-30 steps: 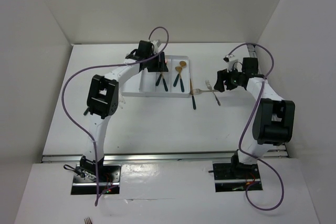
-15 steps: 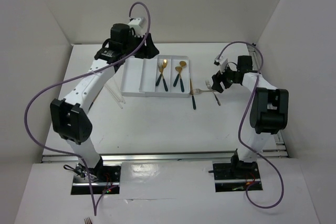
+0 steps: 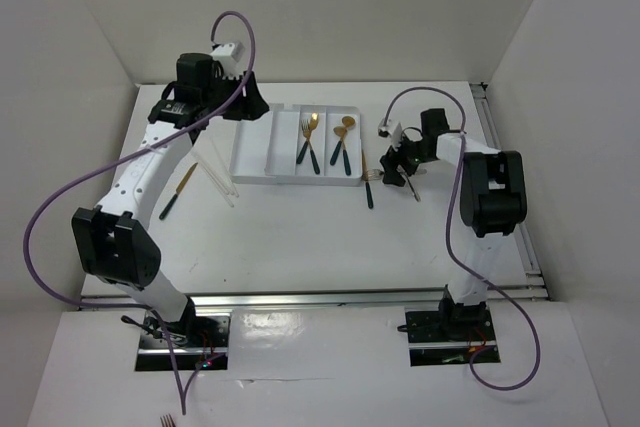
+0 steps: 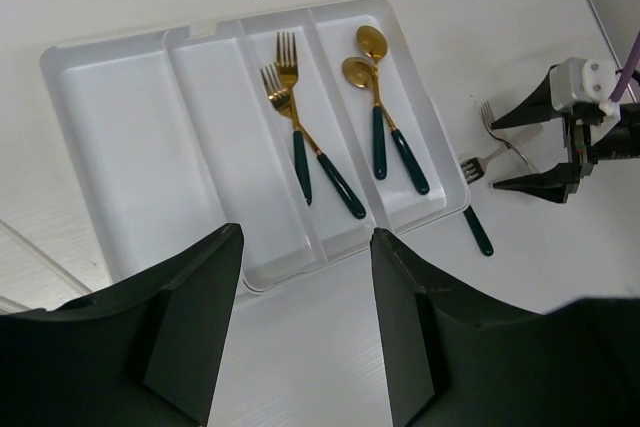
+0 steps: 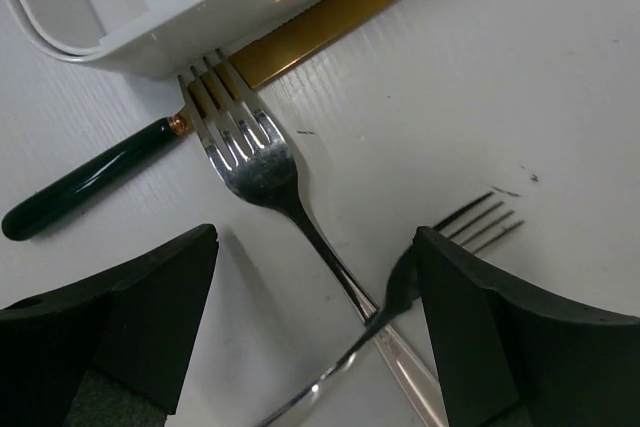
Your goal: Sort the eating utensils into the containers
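Wide apart, the jaws of the right gripper [image 5: 315, 247] hang low over a silver fork [image 5: 252, 162] just right of the tray [image 5: 150, 42]. One dark finger [image 5: 120, 317] sits to each side of the fork's stem, clamped on nothing. Whether they touch the surface [image 5: 520, 77] I cannot tell. The fork's tines lie across a knife [image 5: 320, 22], whose flat gold blade runs tight along the tray's rounded near-right corner and whose glossy dark-green handle points away from it. A second silver fork [image 5: 478, 222] crosses the first one's stem, so this spot is crowded, with the tray wall on one side and crossed metal underneath. Right of the forks the matt white surface lies open up to the right wall [image 3: 580, 97].

The left gripper [image 4: 305, 242] hangs by the tray's far-left corner, close to the far wall [image 3: 330, 17], its jaws parted and holding nothing. The tray is smooth white plastic with raised rims and four long compartments. Two gold forks [image 4: 287, 52] lie in the third from the left and two gold spoons [image 4: 372, 42] in the right one, all with slim dark handles. Well left of the tray, a gold-and-dark utensil [image 3: 178, 190] lies slantwise on the surface, with broad room between it and the near edge.
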`<control>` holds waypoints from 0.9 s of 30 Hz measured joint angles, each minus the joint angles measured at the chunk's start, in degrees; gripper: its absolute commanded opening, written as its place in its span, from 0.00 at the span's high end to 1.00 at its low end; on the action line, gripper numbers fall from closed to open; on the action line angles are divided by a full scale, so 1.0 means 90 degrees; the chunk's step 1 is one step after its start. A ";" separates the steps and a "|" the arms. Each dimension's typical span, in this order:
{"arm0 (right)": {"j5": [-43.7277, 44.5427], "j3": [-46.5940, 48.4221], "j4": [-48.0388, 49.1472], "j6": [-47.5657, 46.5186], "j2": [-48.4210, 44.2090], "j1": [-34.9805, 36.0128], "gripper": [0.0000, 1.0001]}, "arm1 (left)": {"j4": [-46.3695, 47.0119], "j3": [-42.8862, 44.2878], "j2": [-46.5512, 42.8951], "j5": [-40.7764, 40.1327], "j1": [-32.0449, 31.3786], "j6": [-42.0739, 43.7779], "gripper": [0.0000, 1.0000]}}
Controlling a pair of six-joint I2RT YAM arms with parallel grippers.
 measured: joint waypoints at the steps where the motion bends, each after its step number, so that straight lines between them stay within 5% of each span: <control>1: 0.0029 0.0019 -0.0002 -0.0017 0.0083 0.0046 0.13 | 0.0000 -0.0012 0.0000 -0.0002 0.0053 -0.0002 0.33; 7: 0.0078 0.0131 0.0092 -0.0104 0.0282 0.0194 0.31 | -0.0022 -0.0036 0.0000 0.0005 0.0194 -0.0012 0.33; 16: 0.0114 0.0532 0.0160 -0.0160 0.0605 0.0238 1.00 | -0.0041 -0.0240 -0.0005 0.0029 0.0313 -0.0012 0.33; 27: 0.0165 0.0325 -0.0095 -0.0058 0.0311 0.0175 1.00 | -0.0027 -0.0478 -0.0034 0.0129 0.0384 -0.0032 0.33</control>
